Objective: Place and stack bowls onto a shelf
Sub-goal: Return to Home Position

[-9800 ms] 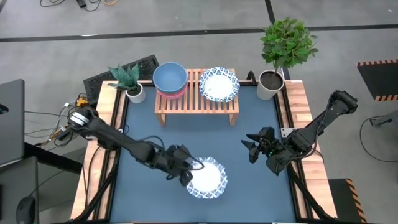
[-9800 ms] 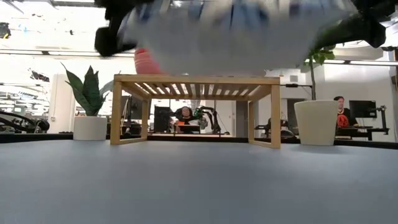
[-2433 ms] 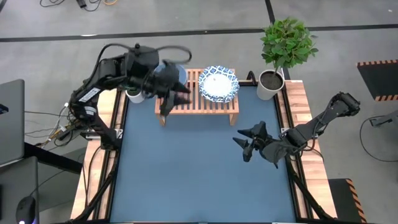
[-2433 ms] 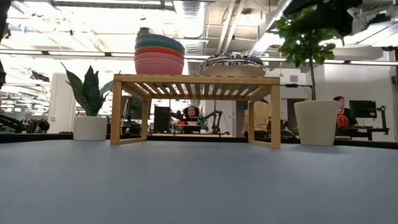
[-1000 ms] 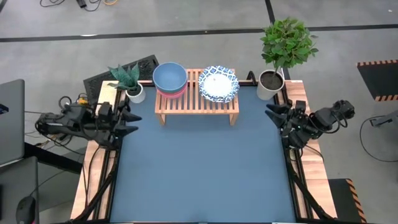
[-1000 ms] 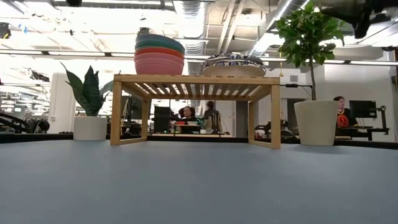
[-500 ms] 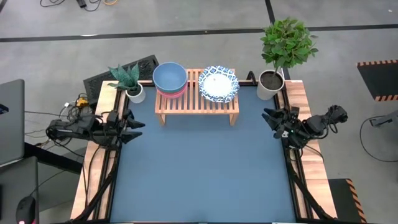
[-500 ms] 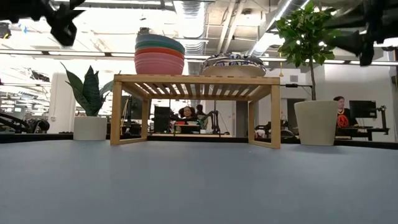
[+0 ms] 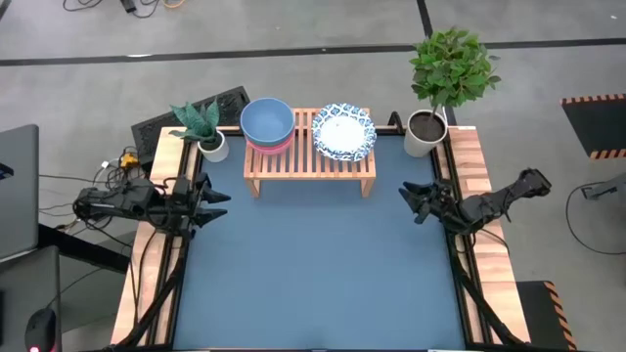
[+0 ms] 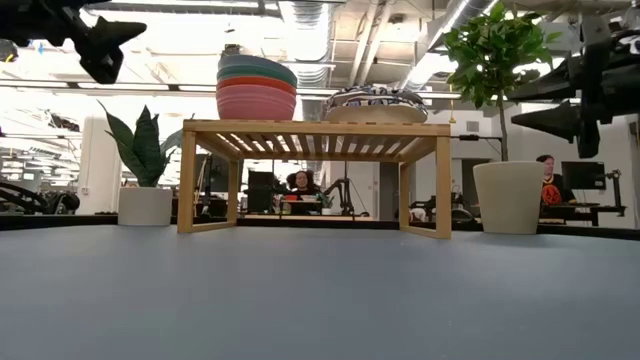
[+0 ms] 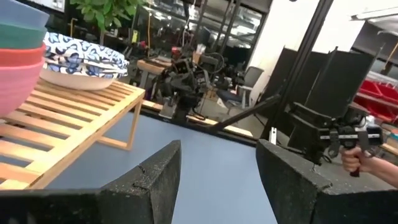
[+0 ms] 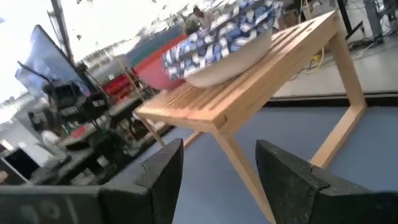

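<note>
The light-wood shelf (image 9: 310, 156) stands at the table's far edge on its two side legs. On its left end the teal bowl (image 9: 267, 121) sits nested in the pink bowl (image 10: 256, 101). On its right half rests a white bowl with a blue patterned rim (image 9: 343, 131), also seen as the white bowl (image 12: 221, 38) in the right wrist view. My left gripper (image 9: 210, 201) hangs open over the table's left edge, and my right gripper (image 9: 411, 199) hangs open over the right edge. Both are above the tabletop and hold nothing.
A snake plant in a white pot (image 9: 205, 132) stands left of the shelf and a leafy plant in a white pot (image 9: 425, 129) right of it. The blue tabletop (image 9: 313, 264) lies between the arms. People (image 10: 300, 185) sit in the room behind.
My right gripper has moved back toward the right rail and the table's far edge. My left gripper has risen and moved back to the table's left edge. Both are now open. The blue-patterned white bowl that my left gripper held is now on the shelf's right half. The teal and pink bowls and the shelf have not moved.
</note>
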Robot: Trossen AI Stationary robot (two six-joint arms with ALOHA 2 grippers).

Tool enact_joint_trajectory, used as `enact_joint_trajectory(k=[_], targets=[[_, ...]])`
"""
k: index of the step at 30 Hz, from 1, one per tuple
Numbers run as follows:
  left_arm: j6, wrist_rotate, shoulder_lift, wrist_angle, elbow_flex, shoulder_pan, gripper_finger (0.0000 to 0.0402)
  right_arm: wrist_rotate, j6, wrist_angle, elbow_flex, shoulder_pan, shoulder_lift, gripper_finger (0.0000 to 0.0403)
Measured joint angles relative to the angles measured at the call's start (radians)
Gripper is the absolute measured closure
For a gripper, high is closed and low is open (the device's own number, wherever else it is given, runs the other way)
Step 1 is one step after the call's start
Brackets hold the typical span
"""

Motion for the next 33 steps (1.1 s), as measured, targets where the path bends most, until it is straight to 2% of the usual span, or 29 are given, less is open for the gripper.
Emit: enact_joint_trajectory(k=[2, 6, 11, 15, 19, 24, 28, 33], targets=[[-0.001, 0.002, -0.007, 0.047, -0.037, 0.0, 0.0209, -0.007, 0.0, -0.002, 0.0, -0.007, -0.002, 0.0177], [-0.043, 0.068, -0.005, 0.163, -0.152, 0.0, 0.0209, -0.026, -0.003, -0.002, 0.0, -0.017, -0.007, 0.0177], [-0.097, 0.066, -0.003, 0.269, -0.272, 0.0, 0.0209, -0.042, -0.039, -0.002, -0.001, -0.019, -0.007, 0.0177], [-0.079, 0.006, -0.003, 0.204, -0.271, 0.0, 0.0209, -0.082, -0.135, 0.002, -0.001, -0.018, -0.006, 0.0177], [0.003, -0.001, -0.004, 0.199, -0.271, 0.0, 0.0209, -0.11, -0.271, 0.005, -0.001, -0.018, -0.006, 0.0177], [0.002, -0.038, -0.004, 0.2, -0.271, 0.0, 0.0209, -0.084, -0.388, 0.003, -0.001, -0.023, -0.006, 0.0177], [0.009, -0.044, -0.004, 0.2, -0.271, 0.0, 0.0209, -0.065, -0.402, -0.001, -0.002, -0.033, -0.006, 0.0177], [0.004, -0.034, -0.003, 0.2, -0.271, 0.0, 0.0209, -0.066, -0.336, -0.001, -0.002, -0.037, -0.006, 0.0177]])
